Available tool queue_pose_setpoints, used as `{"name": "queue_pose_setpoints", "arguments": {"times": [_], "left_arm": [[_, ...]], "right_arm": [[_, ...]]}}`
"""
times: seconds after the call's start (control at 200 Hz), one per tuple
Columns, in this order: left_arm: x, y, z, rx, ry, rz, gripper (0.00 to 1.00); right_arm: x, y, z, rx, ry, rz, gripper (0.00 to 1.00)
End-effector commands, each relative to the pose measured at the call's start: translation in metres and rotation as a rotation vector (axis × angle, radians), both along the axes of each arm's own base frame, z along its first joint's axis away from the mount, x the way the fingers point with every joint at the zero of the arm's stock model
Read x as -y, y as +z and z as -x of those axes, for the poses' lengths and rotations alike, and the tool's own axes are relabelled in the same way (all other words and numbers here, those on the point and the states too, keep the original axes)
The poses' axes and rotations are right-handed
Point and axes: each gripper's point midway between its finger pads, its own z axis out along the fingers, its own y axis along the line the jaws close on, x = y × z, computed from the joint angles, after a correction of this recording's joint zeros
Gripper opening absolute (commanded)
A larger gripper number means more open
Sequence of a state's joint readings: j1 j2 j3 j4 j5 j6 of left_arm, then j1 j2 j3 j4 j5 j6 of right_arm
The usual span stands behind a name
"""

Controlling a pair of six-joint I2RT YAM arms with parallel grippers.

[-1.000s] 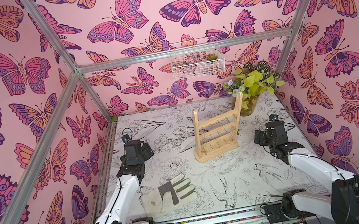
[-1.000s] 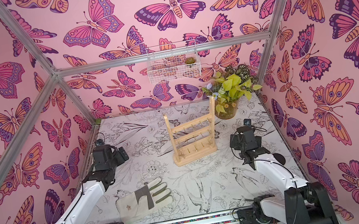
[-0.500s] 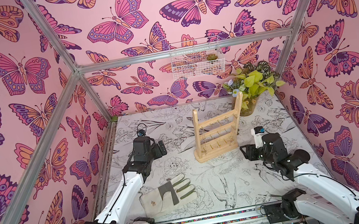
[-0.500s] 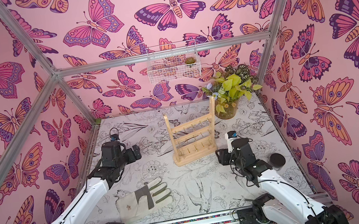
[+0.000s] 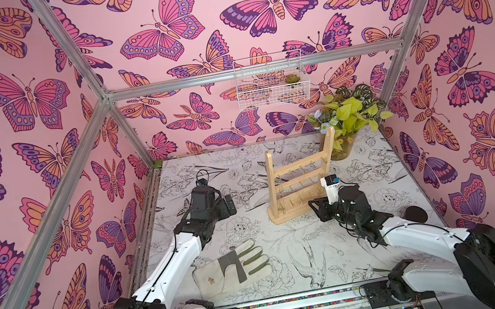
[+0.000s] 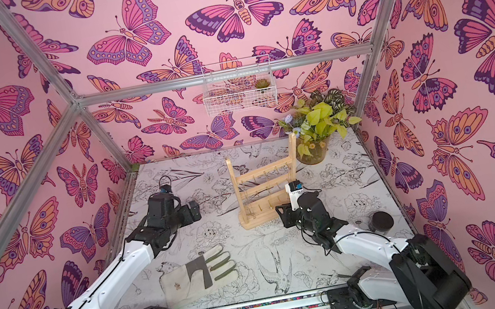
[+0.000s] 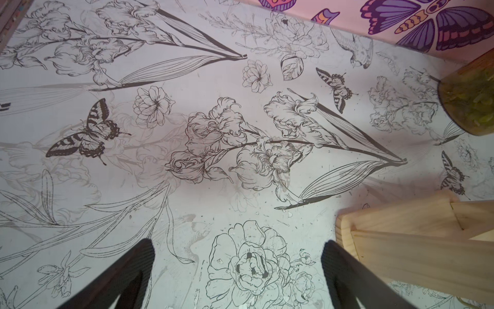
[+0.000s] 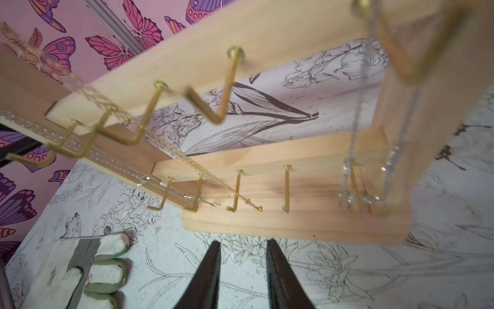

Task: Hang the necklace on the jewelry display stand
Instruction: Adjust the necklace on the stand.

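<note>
Table [image 5: 242,170] printed with flowers fills the lower middle of both top views. We see the jewelry display stand [image 5: 272,185] upright at centre right, and a glove [image 5: 231,268] lying flat at lower left. Our left pincer [image 7: 237,243] is spread wide over bare table. Our right pincer [image 8: 243,242], narrowly parted and empty, sits just before the stand's base. From its hooks hang thin chains [image 8: 357,149].

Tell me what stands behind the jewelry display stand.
A potted plant with yellow-green leaves stands behind the jewelry display stand, by the back wall. One upright covers part of its pot.
</note>
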State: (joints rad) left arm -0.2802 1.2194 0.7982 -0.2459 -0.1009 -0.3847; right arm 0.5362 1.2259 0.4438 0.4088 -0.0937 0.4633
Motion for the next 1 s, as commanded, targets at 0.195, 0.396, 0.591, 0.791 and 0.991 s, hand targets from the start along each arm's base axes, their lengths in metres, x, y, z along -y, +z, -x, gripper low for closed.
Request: {"name": "queue_pose_setpoints", "arguments": {"times": [0.195,0.396,0.591,0.791,0.991], "left_arm": [[0.002,-0.008,0.002,-0.038,0.009,0.02,1.0],[0.004,-0.008,0.002,-0.039,0.008,0.031,1.0],[0.004,-0.006,0.001,-0.032,0.009,0.034,1.0],[0.008,-0.005,-0.001,-0.033,0.001,0.057,1.0],[0.008,-0.002,0.0,-0.022,0.0,0.06,1.0]], "right_arm": [[-0.015,0.032,-0.029,0.138,-0.002,-0.006,0.29],[-0.019,0.029,-0.04,0.135,-0.01,0.024,0.22],[-0.018,0.029,-0.039,0.134,-0.006,0.033,0.2],[-0.023,0.026,-0.043,0.13,0.004,0.02,0.12],[-0.025,0.029,-0.042,0.141,0.016,0.014,0.0]]}}
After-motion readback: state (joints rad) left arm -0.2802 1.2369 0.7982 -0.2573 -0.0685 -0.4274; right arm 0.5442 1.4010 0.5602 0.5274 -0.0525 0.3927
